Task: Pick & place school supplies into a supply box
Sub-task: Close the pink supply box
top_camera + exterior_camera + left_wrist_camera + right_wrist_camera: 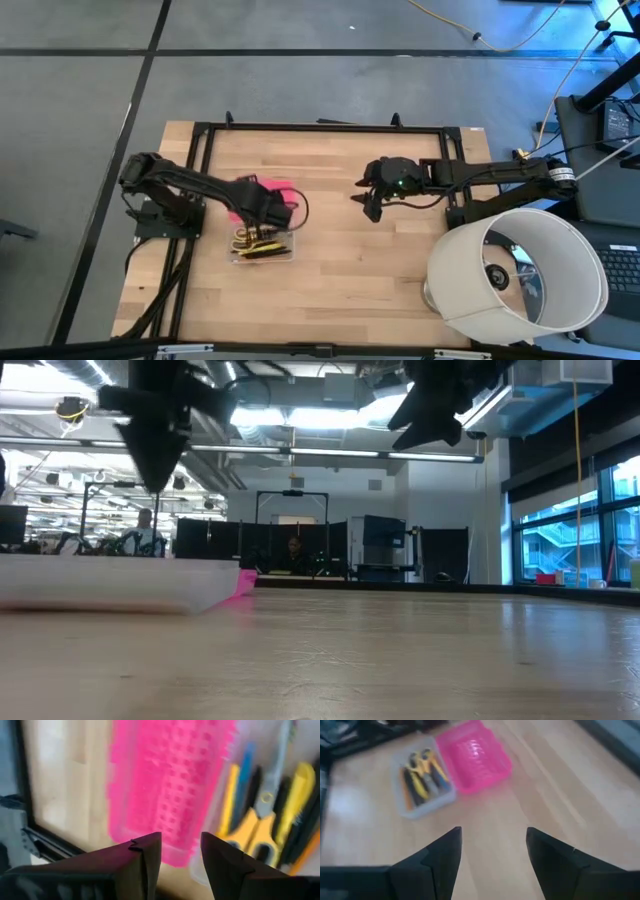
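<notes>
The supply box (262, 247) is a clear case lying open on the table, with its pink lid (280, 187) folded out flat toward the far edge. Inside lie the school supplies (265, 805): yellow-handled scissors with yellow, blue, black and orange pens. My left gripper (181, 847) hangs open above the lid (170, 785), near its edge, and in the low view it stands well clear of the box (110, 585). My right gripper (494, 837) is open and raised over bare table to the right of the box (422, 777).
A large white lampshade (520, 275) lies at the table's near right corner. A black metal frame (320, 128) runs along the far and left sides. Bare wood lies between the box and the right gripper (368, 203).
</notes>
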Robot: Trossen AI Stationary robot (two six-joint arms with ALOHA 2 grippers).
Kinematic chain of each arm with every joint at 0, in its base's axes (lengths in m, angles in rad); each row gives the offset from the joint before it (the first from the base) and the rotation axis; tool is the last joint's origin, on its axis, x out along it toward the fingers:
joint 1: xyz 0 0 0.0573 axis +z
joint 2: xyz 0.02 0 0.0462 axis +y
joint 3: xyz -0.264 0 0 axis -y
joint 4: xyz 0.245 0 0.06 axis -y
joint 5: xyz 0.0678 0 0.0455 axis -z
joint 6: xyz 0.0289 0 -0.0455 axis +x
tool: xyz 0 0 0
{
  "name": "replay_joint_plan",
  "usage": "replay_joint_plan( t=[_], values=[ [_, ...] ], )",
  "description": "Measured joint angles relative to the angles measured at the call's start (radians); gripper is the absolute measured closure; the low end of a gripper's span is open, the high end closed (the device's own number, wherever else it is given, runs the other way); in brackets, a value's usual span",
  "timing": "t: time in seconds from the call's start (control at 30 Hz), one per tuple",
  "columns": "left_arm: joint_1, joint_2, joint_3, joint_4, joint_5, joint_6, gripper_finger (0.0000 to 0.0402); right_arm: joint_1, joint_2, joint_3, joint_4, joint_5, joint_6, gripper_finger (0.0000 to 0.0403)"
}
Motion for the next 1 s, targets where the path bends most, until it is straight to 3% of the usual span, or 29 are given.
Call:
replay_joint_plan(
  t=[0.1,0.27,0.47,0.6,0.73,0.93,1.0],
  values=[
    [0.055,-0.074,0.000,0.007,-0.031,0.038,0.0272,0.002,0.000,0.000,0.036,-0.052,0.009,0.0178],
    [0.213,-0.191,0.000,0.086,-0.001,0.151,0.0272,0.053,0.041,-0.019,0.221,-0.067,-0.013,0.0178],
    [0.443,-0.252,-0.001,0.217,0.163,0.327,0.0272,0.103,0.165,-0.023,0.369,-0.070,-0.087,0.0178],
    [0.542,-0.269,-0.001,0.211,0.193,0.339,0.0272,0.108,0.239,-0.023,0.377,-0.069,-0.073,0.0178],
    [0.588,-0.289,-0.001,0.195,0.150,0.386,0.0272,0.108,0.298,-0.023,0.418,-0.068,-0.048,0.0178],
    [0.637,-0.297,-0.001,0.195,-0.062,0.406,0.0272,0.119,0.402,-0.023,0.540,-0.093,-0.052,0.0179],
    [0.658,-0.291,-0.001,0.195,-0.045,0.471,0.0272,0.128,0.439,-0.023,0.578,-0.094,-0.077,0.0186]
  ],
)
